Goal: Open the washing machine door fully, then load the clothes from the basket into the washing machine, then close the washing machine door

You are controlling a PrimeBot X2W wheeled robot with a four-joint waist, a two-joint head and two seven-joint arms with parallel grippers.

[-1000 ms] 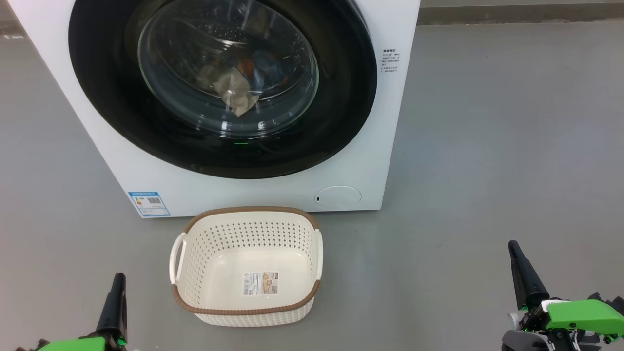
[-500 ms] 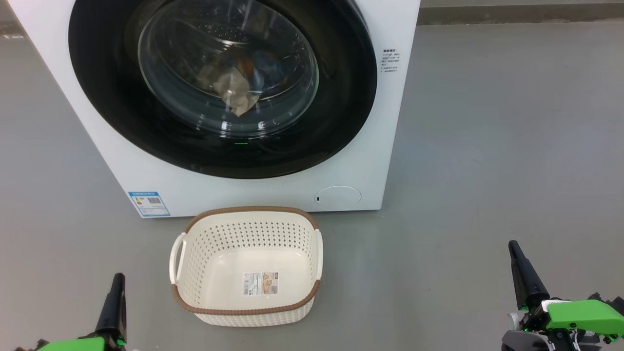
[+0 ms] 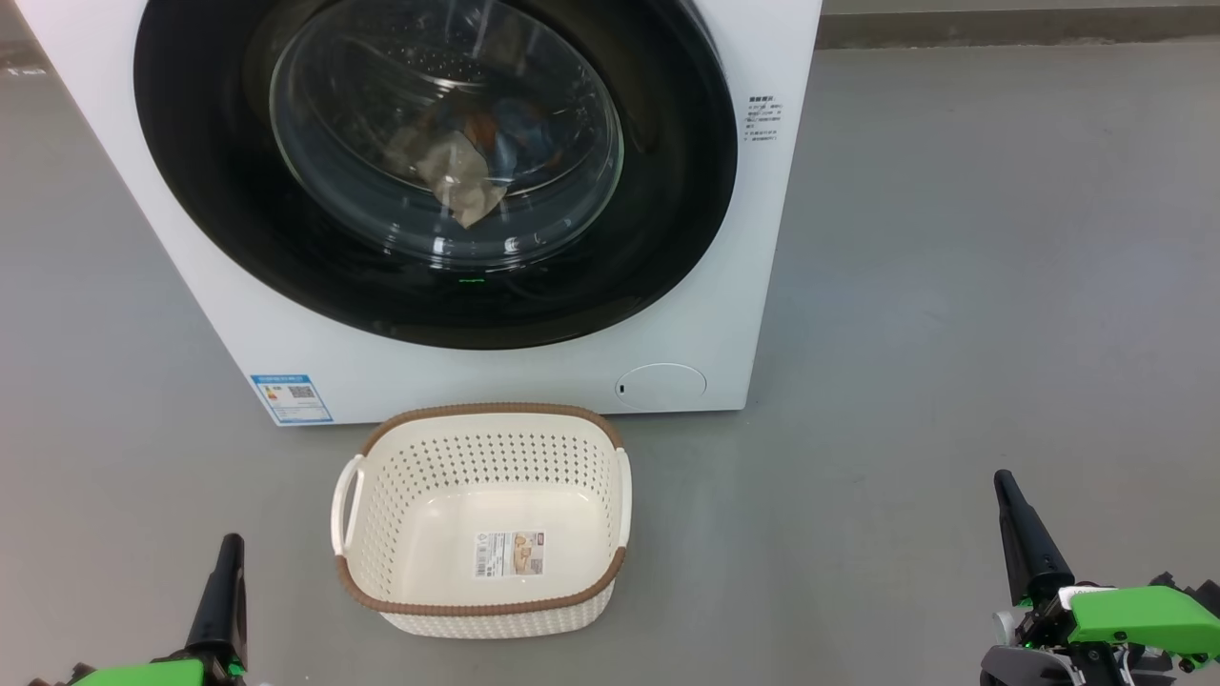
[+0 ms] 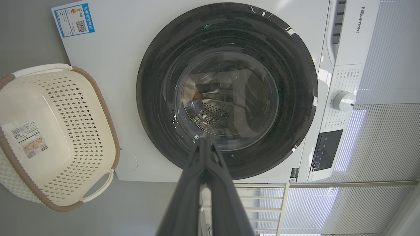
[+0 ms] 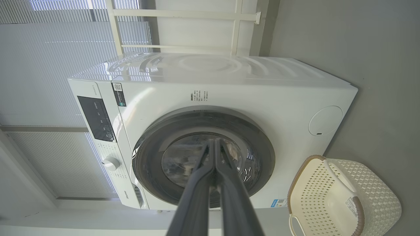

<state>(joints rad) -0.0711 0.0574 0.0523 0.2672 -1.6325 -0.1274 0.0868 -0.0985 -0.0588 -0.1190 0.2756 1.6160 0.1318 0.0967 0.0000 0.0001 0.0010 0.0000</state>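
At the bottom corners of the head view, both arms sit low and well apart. The left claw (image 3: 229,551) is at the lower left and the right claw (image 3: 1003,484) at the lower right. Each has its two dark fingers pressed together into one point and holds nothing. The wrist views confirm this: the left claw (image 4: 205,141) and the right claw (image 5: 215,143) each taper to a closed tip with no gap.

Between the arms and a little farther out, the basket (image 3: 496,457) stands upright on the grey floor (image 3: 953,286), clear of both claws. Its cream perforated walls and brown rim surround a bare bottom that carries a label sticker (image 3: 510,554).

Just beyond the basket is the washing machine (image 3: 286,343), with its white front near the basket's far rim. Low on that front are a blue sticker (image 3: 292,397) on the left and a round flap (image 3: 660,386) on the right.

Above them, the door (image 3: 210,191) lies flush against the front, shut, with its wide black ring around a bulging glass centre. The clothes (image 3: 477,157) show through the glass, inside the drum. A beige piece lies in front, with blue and orange fabric behind it.

Farther back, the left wrist view shows a white dial (image 4: 343,101) on the control strip, with pale blinds (image 4: 387,137) behind the machine.
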